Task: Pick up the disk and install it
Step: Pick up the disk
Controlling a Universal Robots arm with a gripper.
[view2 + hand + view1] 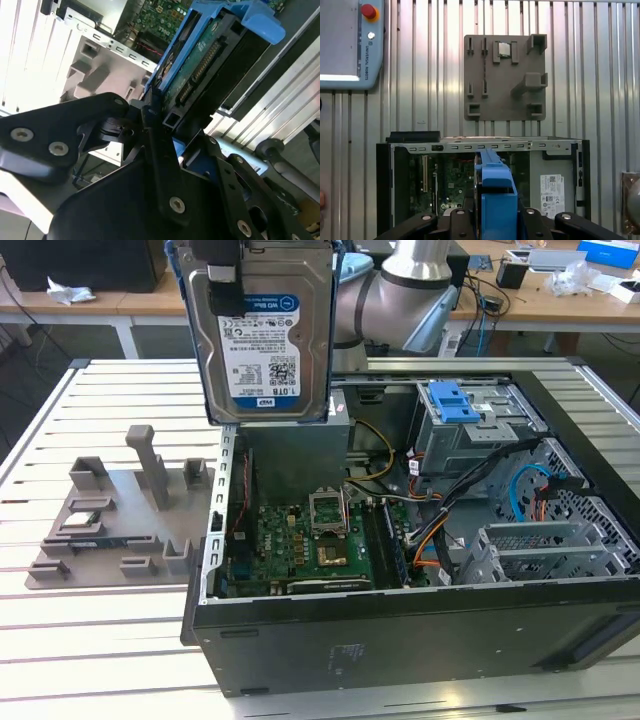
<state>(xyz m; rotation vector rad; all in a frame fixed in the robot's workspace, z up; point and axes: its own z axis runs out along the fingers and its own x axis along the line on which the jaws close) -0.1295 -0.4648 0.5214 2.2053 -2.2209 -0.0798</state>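
- Silver-metal disk (265,335): a flat rectangle with a white-and-blue barcode label and blue plastic rails down both long edges. It hangs upright in the exterior view's upper centre-left, label to the camera, in the air above the open case.
- Black gripper (162,122): in the second wrist view the jaws are closed in on one end of the disk, pinching it across the flat faces. The disk's dark circuit-board face and connector row show there.
- Black sheet-metal computer case (400,640): lies on its side with the side panel off, at lower centre to right of the exterior view.
- Green motherboard (300,540): flat on the case floor, with a square socket, below the disk.
- Grey metal drive cage (480,435): upper right inside the case, with a blue plastic latch (452,400) on top.
- Grey matte fixture plate (110,530): blocky posts and slots, at the exterior view's left, just beside the case.
- Ribbed aluminium slat table (100,640): lies under everything.
- Smooth silver-grey arm (400,300): a rounded joint behind the disk, at upper centre.
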